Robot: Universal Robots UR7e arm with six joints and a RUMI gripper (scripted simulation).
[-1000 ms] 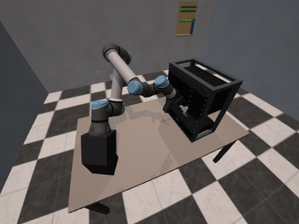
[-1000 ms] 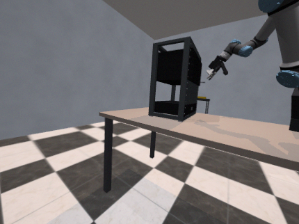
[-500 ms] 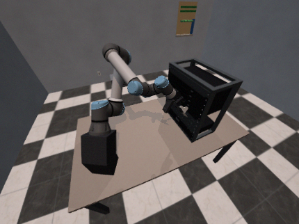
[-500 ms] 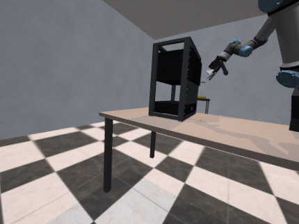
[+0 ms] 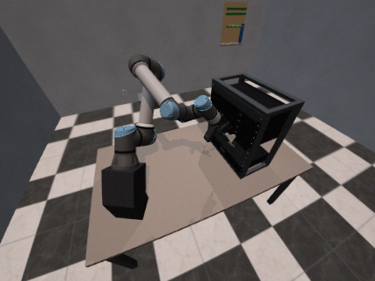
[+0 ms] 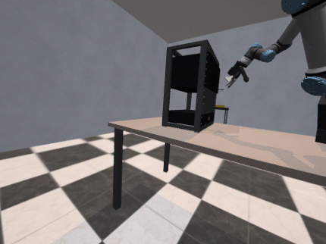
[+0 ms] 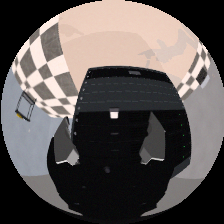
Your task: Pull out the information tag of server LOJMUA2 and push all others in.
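A black open-frame server rack point(image 5: 255, 122) stands on the right part of the tan table point(image 5: 192, 186); it also shows in the exterior view point(image 6: 191, 87). My gripper point(image 6: 230, 80) is open and empty, held in the air a short way in front of the rack's front face, at upper-middle height. In the wrist view the rack's dark front point(image 7: 127, 135) fills the middle, with my two fingers spread on either side. One small pale information tag point(image 7: 114, 114) shows on the front, between the fingers; its print is too small to read. A thin tag sticks out of the rack front point(image 6: 221, 89).
The arm's black base block point(image 5: 125, 189) stands at the table's left end. A poster point(image 5: 233, 23) hangs on the back wall. A small yellow-topped stand point(image 6: 221, 110) is on the checkered floor behind the table.
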